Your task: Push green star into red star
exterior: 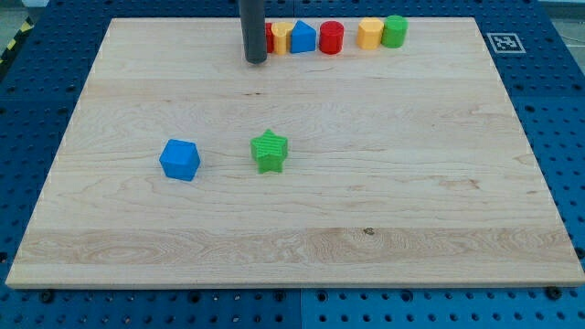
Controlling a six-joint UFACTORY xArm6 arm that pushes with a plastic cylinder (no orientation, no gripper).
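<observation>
Green star [269, 151] sits mid-board, just right of the blue block [179, 160]. Looks light, rigid, slides easily; points may make it spin. No pincer here, only my tip [255, 60], top row, hiding most of the red star [270, 37]. I'd contact its bottom edge.

Wooden board [302, 228] on blue perforated table [558, 110].

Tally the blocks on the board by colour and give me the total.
Red: 2, one partly hidden behind my tip at, a cylinder
Yellow: 2
Blue: 2
Green: 2, a cylinder, a star
Total: 8
</observation>
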